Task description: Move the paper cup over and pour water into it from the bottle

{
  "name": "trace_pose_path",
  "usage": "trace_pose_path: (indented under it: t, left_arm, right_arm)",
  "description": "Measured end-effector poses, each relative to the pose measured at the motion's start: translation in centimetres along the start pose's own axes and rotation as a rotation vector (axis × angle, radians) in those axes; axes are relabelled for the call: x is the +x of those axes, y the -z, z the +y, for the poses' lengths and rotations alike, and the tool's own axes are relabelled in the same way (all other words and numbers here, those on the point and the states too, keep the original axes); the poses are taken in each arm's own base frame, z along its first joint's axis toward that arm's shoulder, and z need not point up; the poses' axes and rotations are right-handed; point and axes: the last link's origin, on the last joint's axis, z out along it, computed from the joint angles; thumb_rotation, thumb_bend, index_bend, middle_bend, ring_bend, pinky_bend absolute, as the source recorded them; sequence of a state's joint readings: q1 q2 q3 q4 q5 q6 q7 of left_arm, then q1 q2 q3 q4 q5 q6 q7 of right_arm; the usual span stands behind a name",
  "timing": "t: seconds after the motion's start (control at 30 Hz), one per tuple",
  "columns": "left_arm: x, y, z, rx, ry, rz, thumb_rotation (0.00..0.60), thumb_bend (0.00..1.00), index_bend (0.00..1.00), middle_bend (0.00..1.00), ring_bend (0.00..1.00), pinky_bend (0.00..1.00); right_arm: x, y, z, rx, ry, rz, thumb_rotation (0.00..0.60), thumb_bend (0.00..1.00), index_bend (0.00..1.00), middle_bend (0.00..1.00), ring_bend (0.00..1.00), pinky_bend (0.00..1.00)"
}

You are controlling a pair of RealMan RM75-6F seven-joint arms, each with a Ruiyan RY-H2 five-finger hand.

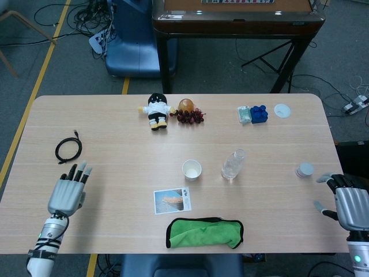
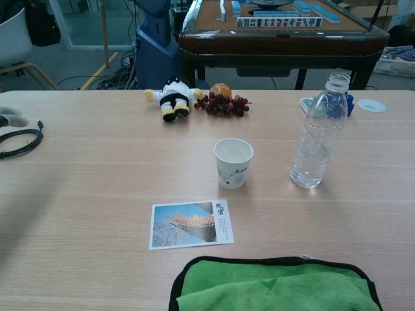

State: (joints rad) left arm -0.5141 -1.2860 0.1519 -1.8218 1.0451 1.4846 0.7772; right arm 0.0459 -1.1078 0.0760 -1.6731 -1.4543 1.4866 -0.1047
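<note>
The paper cup (image 2: pixel 233 162) stands upright and empty at mid-bench, just beyond the postcard (image 2: pixel 190 223); the uncapped clear water bottle (image 2: pixel 318 132) stands upright to its right, near but apart. Your left hand (image 1: pixel 67 192) hovers low over the left side of the bench (image 1: pixel 115 144) with fingers extended and apart, holding nothing; your right hand (image 1: pixel 347 203) hovers off the right edge, fingers loosely spread, likewise holding nothing. Judge the cup as light and thin-walled: it will likely crush or tip under a firm squeeze, so wrap it gently around mid-height. The bottle looks like soft, ribbed plastic, partly filled; squeezing may push water out of the open neck, so take it around the body near the middle. Open bench surrounds both on every side. The green cloth (image 2: pixel 272 285) lies at the near edge, and the coiled black cable (image 1: pixel 68 149) sits just beyond your left hand.
</note>
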Motion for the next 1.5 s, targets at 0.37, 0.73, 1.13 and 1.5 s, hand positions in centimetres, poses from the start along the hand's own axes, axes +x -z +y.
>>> trace_pose_path:
  t: [0.37,0.73,1.13,1.5]
  left_arm:
    - [-1.7,5.3,-5.9,0.142,0.106,0.007,0.600,0.40,0.08,0.03,0.05,0.28]
    - [-1.8,6.4,-7.4,0.152,0.136,-0.003,0.600,0.40,0.08,0.03,0.05,0.28]
    - [-1.9,6.5,-7.8,0.158,0.166,-0.015,0.600,0.39,0.08,0.03,0.05,0.27]
    - [-2.0,6.5,-8.1,0.160,0.192,-0.022,0.600,0.39,0.08,0.03,0.05,0.27]
  right_arm:
    - [-2.1,-3.3,-1.9,0.013,-0.154,0.024,0.600,0.08,0.35,0.26,0.21,0.30]
    - [-4.1,-7.2,-4.0,0.048,-0.275,-0.028,0.600,0.00,0.24,0.21,0.19,0.30]
    - [-7.2,-11.2,-6.8,0.119,-0.359,-0.109,0.600,0.00,0.24,0.16,0.16,0.24]
    - [-9.7,-13.2,-8.7,0.201,-0.443,-0.221,0.600,0.00,0.23,0.14,0.13,0.22]
